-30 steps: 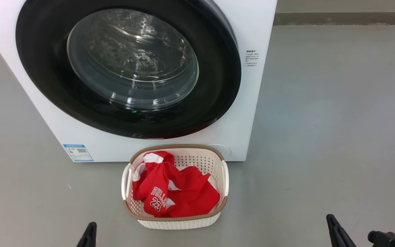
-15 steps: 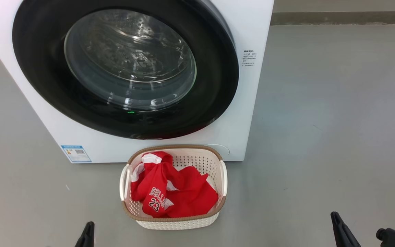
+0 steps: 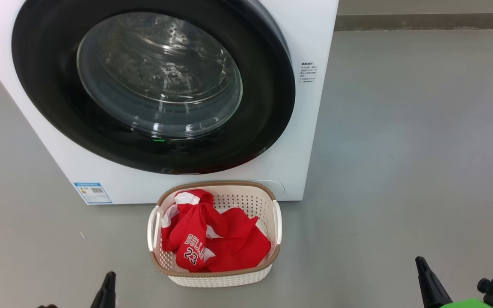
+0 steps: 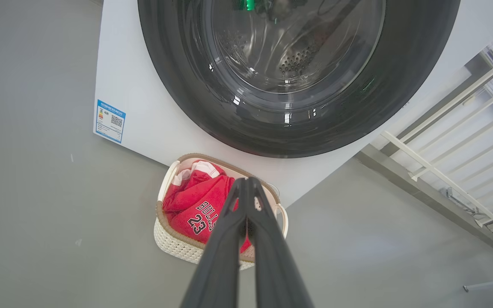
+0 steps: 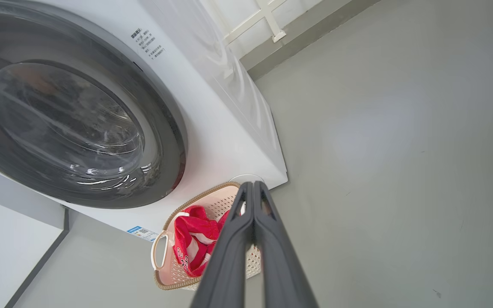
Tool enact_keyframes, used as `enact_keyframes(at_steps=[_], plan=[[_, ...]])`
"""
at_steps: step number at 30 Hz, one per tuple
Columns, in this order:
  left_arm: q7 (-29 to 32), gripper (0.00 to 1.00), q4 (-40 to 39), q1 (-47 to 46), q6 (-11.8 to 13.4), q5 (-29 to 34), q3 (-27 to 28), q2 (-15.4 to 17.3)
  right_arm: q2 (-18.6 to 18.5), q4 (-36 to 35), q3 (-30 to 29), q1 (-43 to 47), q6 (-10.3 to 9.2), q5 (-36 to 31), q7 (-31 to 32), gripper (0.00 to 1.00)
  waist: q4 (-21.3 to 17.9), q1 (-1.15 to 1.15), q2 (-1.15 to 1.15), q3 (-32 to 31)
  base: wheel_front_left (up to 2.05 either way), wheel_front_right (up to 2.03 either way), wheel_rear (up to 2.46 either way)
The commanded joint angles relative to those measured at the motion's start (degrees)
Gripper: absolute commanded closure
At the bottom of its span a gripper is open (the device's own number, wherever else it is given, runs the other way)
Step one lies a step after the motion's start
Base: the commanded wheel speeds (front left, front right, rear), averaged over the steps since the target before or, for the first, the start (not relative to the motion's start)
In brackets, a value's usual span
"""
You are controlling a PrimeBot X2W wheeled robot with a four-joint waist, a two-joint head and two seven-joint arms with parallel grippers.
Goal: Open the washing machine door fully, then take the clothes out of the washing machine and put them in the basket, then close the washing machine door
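Head view, from the left: the left gripper [image 3: 109,278] hangs low, jaws pressed together and empty. Past a small blue label [image 3: 92,192], too fine to read, the washing machine [image 3: 122,184] has the washing machine door [image 3: 41,85] lying against its front, apparently shut. Below it, the clothes [image 3: 229,244], printed "BULLS 23", sit in the basket [image 3: 216,280] on the floor [image 3: 400,149]. Printed lines [image 3: 307,72] right of the door are illegible. The right gripper [image 3: 420,263] is likewise closed on nothing. The closing step looks done; the next move calls only for checking the latch.
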Motion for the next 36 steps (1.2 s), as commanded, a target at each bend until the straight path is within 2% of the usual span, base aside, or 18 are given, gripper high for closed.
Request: enact_keyframes(at_steps=[1, 36], plan=[[0.3, 1.0, -1.7, -2.5, -0.2, -1.5, 1.3, 0.6, -0.4, -1.7, -0.1, -3.0, -0.08, 1.7, 0.3, 1.0, 0.0, 0.0, 0.0, 0.0, 0.0, 0.0, 0.0], [5.9, 1.0, -2.3, -5.2, -0.3, -22.7, 3.2, -0.5, -0.3, -3.6, -1.5, -6.6, -0.14, 21.0, 6.1, 1.0, -1.2, -0.01, 0.0, 0.0, 0.0, 0.0, 0.0]])
